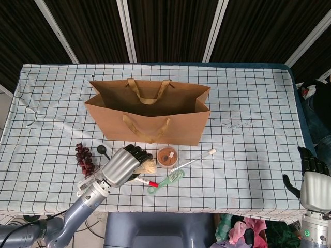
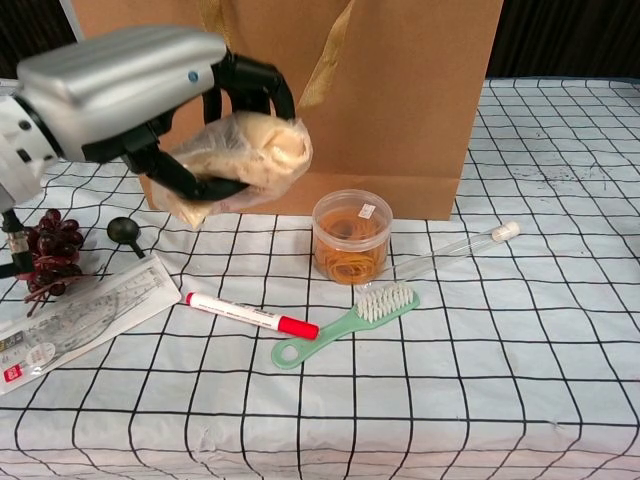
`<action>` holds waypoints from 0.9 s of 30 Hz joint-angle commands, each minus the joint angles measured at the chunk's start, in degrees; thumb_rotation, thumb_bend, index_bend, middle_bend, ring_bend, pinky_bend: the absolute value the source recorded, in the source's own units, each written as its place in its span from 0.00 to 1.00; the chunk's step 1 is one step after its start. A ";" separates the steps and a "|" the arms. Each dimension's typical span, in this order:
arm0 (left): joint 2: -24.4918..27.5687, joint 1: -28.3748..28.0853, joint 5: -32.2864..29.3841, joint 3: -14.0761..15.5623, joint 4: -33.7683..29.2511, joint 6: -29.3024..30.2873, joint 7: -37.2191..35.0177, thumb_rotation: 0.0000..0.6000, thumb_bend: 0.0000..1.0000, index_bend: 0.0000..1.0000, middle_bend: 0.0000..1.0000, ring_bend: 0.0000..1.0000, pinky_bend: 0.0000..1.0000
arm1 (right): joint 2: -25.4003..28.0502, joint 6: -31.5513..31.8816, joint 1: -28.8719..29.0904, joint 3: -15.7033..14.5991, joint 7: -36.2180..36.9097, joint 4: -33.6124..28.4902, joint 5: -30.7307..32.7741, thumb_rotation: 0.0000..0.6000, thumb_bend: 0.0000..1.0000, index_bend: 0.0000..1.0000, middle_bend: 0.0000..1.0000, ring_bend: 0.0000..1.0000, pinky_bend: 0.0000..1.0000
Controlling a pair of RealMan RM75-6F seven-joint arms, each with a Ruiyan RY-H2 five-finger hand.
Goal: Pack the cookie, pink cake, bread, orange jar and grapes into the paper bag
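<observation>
The brown paper bag (image 1: 147, 116) (image 2: 400, 100) stands upright mid-table, and its contents cannot be made out. My left hand (image 1: 120, 165) (image 2: 120, 80) grips the plastic-wrapped bread (image 1: 149, 165) (image 2: 245, 155) and holds it above the cloth, in front of the bag's left lower half. To the right of the bread, the orange jar (image 1: 167, 156) (image 2: 351, 237) sits on the table. The dark grapes (image 1: 84, 157) (image 2: 45, 255) lie left of the hand. My right hand (image 1: 312, 183) hangs past the table's right front corner, fingers apart and holding nothing.
A red-capped marker (image 2: 250, 315), a green brush (image 2: 345, 325) and a clear tube (image 2: 455, 250) lie in front of the jar. A clear ruler (image 2: 75, 320) and a small black spoon (image 2: 125, 230) rest near the grapes. A checked cloth (image 1: 248, 129) covers the table.
</observation>
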 commanded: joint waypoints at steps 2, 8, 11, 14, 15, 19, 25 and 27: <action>2.43 -1.77 1.61 -4.08 -5.45 0.79 3.07 1.00 0.37 0.37 0.51 0.38 0.46 | -0.02 -0.14 -0.06 0.13 0.03 0.07 0.21 1.00 0.22 0.14 0.14 0.21 0.23; 2.46 -6.57 -6.17 -13.72 -8.51 -1.65 7.91 1.00 0.37 0.37 0.50 0.38 0.46 | -0.34 -0.13 -0.05 0.29 -0.78 0.60 0.25 1.00 0.22 0.14 0.14 0.21 0.23; 1.74 -9.72 -10.87 -18.56 -8.70 -3.26 6.43 1.00 0.37 0.37 0.50 0.38 0.46 | -0.63 -0.34 0.02 0.33 -0.94 0.87 0.33 1.00 0.22 0.14 0.14 0.21 0.23; 1.57 -12.25 -12.08 -21.06 -7.10 -4.14 5.92 1.00 0.37 0.37 0.50 0.38 0.46 | -0.87 -0.50 0.09 0.43 -1.30 1.32 0.53 1.00 0.22 0.14 0.14 0.21 0.23; 1.39 -12.80 -12.21 -21.61 -6.47 -4.10 5.85 1.00 0.37 0.37 0.50 0.38 0.46 | -0.92 -0.49 0.10 0.47 -1.56 1.52 0.58 1.00 0.22 0.14 0.14 0.21 0.23; -0.58 -16.40 -13.44 -25.41 -1.98 -3.67 3.42 1.00 0.37 0.37 0.50 0.38 0.46 | -1.44 -0.49 0.12 0.54 -2.36 2.22 0.78 1.00 0.22 0.14 0.14 0.21 0.23; -1.25 -19.78 -13.72 -28.64 2.54 -2.86 2.01 1.00 0.37 0.37 0.50 0.38 0.46 | -1.94 -0.98 0.22 0.56 -2.98 3.08 1.29 1.00 0.22 0.14 0.14 0.21 0.23; -0.94 -20.39 -13.54 -29.18 3.92 -2.55 1.96 1.00 0.37 0.37 0.50 0.38 0.46 | -2.09 -1.12 0.26 0.53 -3.10 3.32 1.37 1.00 0.22 0.14 0.14 0.21 0.23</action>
